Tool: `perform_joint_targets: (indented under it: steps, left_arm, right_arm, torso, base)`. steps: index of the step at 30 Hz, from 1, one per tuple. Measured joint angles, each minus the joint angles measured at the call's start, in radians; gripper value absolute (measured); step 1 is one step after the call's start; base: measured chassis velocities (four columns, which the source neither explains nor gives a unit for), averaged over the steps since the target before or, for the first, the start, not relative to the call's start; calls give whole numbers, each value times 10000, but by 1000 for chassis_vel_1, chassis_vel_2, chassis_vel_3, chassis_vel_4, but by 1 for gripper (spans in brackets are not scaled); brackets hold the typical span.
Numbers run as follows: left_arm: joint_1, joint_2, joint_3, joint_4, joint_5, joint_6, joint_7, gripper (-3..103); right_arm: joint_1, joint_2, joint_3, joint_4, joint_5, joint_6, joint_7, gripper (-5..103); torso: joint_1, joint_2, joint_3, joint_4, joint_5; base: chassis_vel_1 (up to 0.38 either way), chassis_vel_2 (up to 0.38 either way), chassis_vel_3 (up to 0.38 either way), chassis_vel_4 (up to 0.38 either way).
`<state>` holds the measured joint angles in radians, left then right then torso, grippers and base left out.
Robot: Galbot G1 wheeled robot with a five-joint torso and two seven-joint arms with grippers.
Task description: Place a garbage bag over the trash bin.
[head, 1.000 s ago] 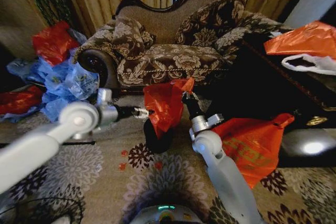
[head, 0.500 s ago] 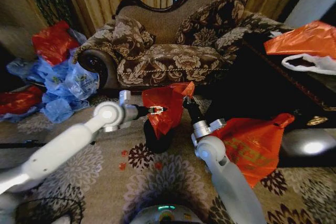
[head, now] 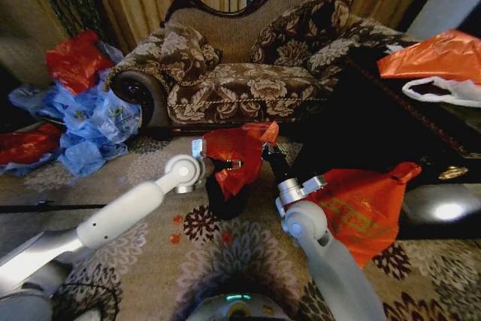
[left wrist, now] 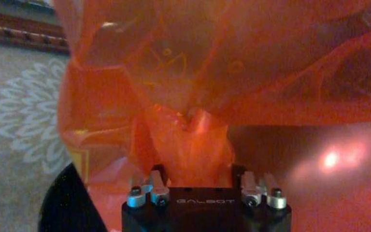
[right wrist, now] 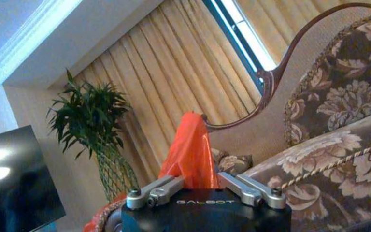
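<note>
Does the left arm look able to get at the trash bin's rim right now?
Probably not: the garbage bag hangs over the trash bin and covers its rim, and the left gripper is already closing on that bag.

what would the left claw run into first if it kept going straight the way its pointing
The garbage bag: the left claw is already closing on a fold of it, with orange film directly ahead. Beyond that, probably the right claw holding the bag's far side, though depth is unclear.
</note>
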<state>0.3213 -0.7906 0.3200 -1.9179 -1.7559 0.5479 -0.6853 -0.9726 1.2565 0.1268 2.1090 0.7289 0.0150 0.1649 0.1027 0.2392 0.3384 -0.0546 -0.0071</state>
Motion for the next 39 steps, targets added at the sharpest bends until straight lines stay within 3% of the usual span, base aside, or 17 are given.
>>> perform_joint_targets:
  steps: [1, 3, 7, 9, 10, 11, 13, 17, 20, 22, 24, 30, 35, 39]
  left_arm:
    - [22, 75, -40, -37, -12, -15, 20, 56]
    - [46, 134, -83, -74, -50, -27, 34, 56]
    - [191, 458, -398, -312, -308, -79, 76, 34]
    - [223, 559, -492, -383, -372, -90, 89, 28]
    - [262, 686, -605, -467, -458, -98, 113, 28]
    - [389, 1064, -979, -691, -753, -118, 148, 18]
    - [444, 1225, -1144, -781, -873, -121, 151, 18]
    - [967, 2081, -2084, -1266, -1359, -144, 155, 3]
    - [1766, 2966, -3060, -1792, -1766, -177, 191, 0]
    - [1766, 2966, -3060, -1792, -1766, -177, 191, 0]
    - [2369, 3637, -3692, -2199, -1891, -217, 278, 0]
    - [3188, 3911, -4124, -2384, -1862, -268, 268, 0]
    - [3439, 3696, -4112, -2312, -1794, -364, 273, 0]
    - [3369, 3625, -4105, -2353, -1848, -395, 273, 0]
  right_arm:
    - [-6, 0, 18, 0, 4, 0, 2, 0]
    - [-6, 0, 27, 1, 6, 0, 3, 0]
    - [0, 4, 35, 0, 19, 0, 14, 0]
    - [4, 9, 35, -1, 22, 0, 18, 0]
    - [7, 16, 35, -2, 23, 0, 20, 0]
    - [9, 44, 21, -4, 33, 0, 27, 0]
    - [9, 64, 12, -5, 42, 0, 34, 0]
    - [-21, 171, -55, -29, 65, 0, 65, 0]
    - [-52, 319, -213, -68, 147, -8, 123, 0]
    - [-52, 319, -213, -68, 147, -8, 123, 0]
    - [-90, 526, -467, -122, 242, -32, 232, 0]
    - [-548, 670, -902, -282, -102, 12, 190, 0]
    - [-964, 680, -901, -675, -391, 233, 12, 0]
    - [-894, 720, -857, -711, 130, 106, 149, 0]
  torso:
    - [0, 0, 0, 0, 1]
    - [0, 0, 0, 0, 1]
    - [0, 0, 0, -1, -2]
    - [0, 0, 0, -1, -1]
    - [0, 0, 0, -1, -1]
    - [0, 0, 0, 0, -3]
    - [0, 0, 0, 0, -2]
    - [-1, 0, 0, 0, -3]
    - [-2, 0, -1, 3, -4]
    - [-2, 0, -1, 3, -4]
    - [-2, 0, -1, 3, -1]
    - [-2, 0, -1, 1, -2]
    - [-2, 0, -1, 0, -1]
    - [-1, 0, 0, -3, -1]
  base:
    - [0, 0, 0, 0]
    - [0, 0, 0, 0]
    - [0, 0, 0, 0]
    - [0, 0, 0, 0]
    - [0, 0, 0, 0]
    - [0, 0, 0, 0]
    - [0, 0, 0, 0]
    - [0, 0, 0, 0]
    - [0, 0, 0, 0]
    - [0, 0, 0, 0]
    - [0, 0, 0, 0]
    - [0, 0, 0, 0]
    - [0, 0, 0, 0]
    - [0, 0, 0, 0]
